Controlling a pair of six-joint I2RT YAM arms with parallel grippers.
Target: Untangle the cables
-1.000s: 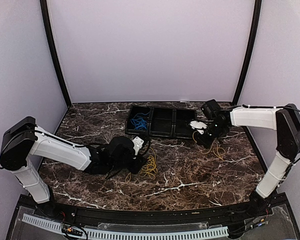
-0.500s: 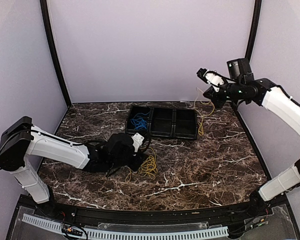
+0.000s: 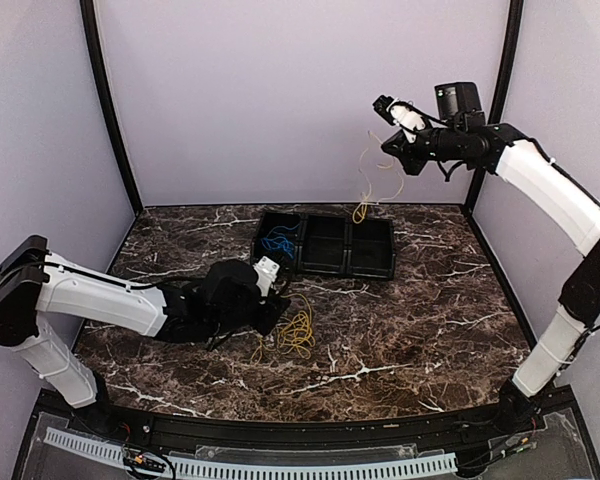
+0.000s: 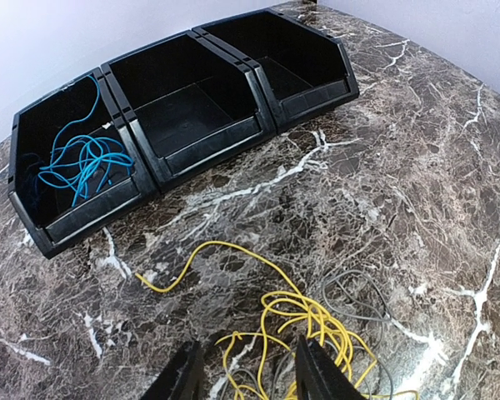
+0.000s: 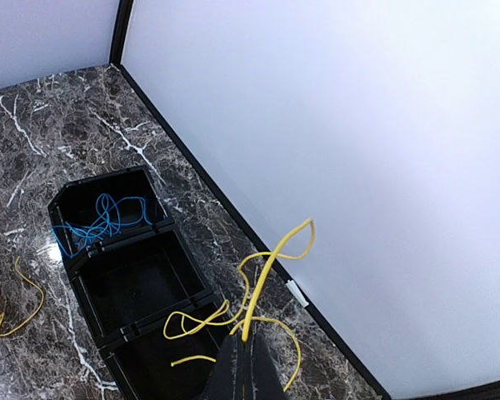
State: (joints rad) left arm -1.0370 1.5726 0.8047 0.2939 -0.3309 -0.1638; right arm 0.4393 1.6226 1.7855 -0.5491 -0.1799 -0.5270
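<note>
Yellow cable (image 3: 361, 211) is pinched between the pressed-together jaws of the right gripper (image 5: 243, 354), which is raised high at the far right. The strand therefore hangs in loose loops clear of the table, its lower end just above the far rim of the black three-compartment bin (image 3: 325, 268). Held this way, it appears to be set up for lowering into one of the compartments. Blue cable (image 4: 75, 162) is already coiled in the bin's left compartment, which suggests that each colour is being sorted into its own slot. At the near left, the left gripper (image 4: 250, 377) is poised low over the marble table (image 3: 430, 320) with its jaws half spread and nothing clamped. They straddle strands of the tangle (image 4: 308, 325), where a second yellow cable is looped through a thin grey cable (image 4: 362, 292). That posture is judged to serve for pinning or picking at the pile, though contact with the strands cannot be told. The tangle lies near the bin, well apart from the raised strand.
</note>
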